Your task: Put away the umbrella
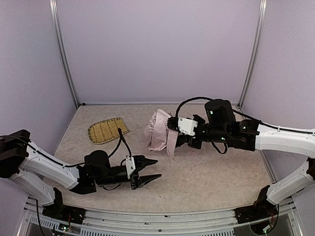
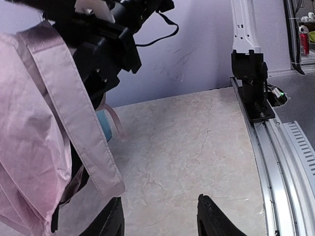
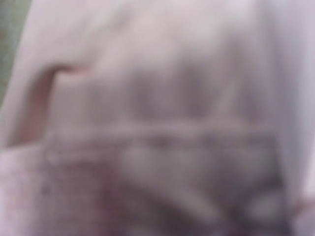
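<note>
The umbrella [image 1: 160, 130] is a crumpled pale pink bundle held well above the table at centre back. My right gripper [image 1: 175, 134] reaches into it from the right, shut on the fabric with its fingertips buried in the folds. The right wrist view is filled with blurred pink fabric of the umbrella [image 3: 157, 118]. In the left wrist view the umbrella [image 2: 29, 147] hangs at the left, a flat pink band [image 2: 74, 113] dangling from it. My left gripper [image 1: 151, 170] sits low at front centre, open, aimed at the bundle with nothing between its fingers [image 2: 211, 219].
A woven bamboo tray [image 1: 107, 129] lies at the back left of the table. The right arm's base [image 2: 253, 93] and the metal rail [image 2: 280, 162] run along the near edge. Pale walls close in the back and both sides.
</note>
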Controlling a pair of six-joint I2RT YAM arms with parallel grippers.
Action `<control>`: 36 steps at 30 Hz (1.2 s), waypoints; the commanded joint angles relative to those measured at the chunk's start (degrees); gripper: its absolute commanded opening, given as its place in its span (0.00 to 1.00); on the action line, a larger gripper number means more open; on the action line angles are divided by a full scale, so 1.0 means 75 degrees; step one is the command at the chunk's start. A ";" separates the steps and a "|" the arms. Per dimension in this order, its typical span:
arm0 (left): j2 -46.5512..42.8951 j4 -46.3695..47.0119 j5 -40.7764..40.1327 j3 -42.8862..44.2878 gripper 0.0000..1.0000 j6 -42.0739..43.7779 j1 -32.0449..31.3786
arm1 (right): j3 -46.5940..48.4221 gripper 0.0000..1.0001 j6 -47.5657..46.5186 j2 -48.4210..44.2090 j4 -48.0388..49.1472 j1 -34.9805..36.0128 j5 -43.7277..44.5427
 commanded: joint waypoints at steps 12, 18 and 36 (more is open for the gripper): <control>0.2011 0.2460 0.0742 0.1239 0.64 -0.0041 0.0738 | 0.1663 0.00 -0.0304 -0.0081 -0.0798 0.0008 -0.0792; 0.2302 0.1913 0.0665 0.1723 0.56 0.0203 0.0587 | 0.1778 0.00 -0.0295 -0.0083 -0.0832 0.0011 -0.0855; 0.0599 0.0039 0.1470 0.0223 0.00 0.0272 0.1124 | 0.1738 0.00 0.0372 -0.0962 -0.1381 -0.0801 -0.1060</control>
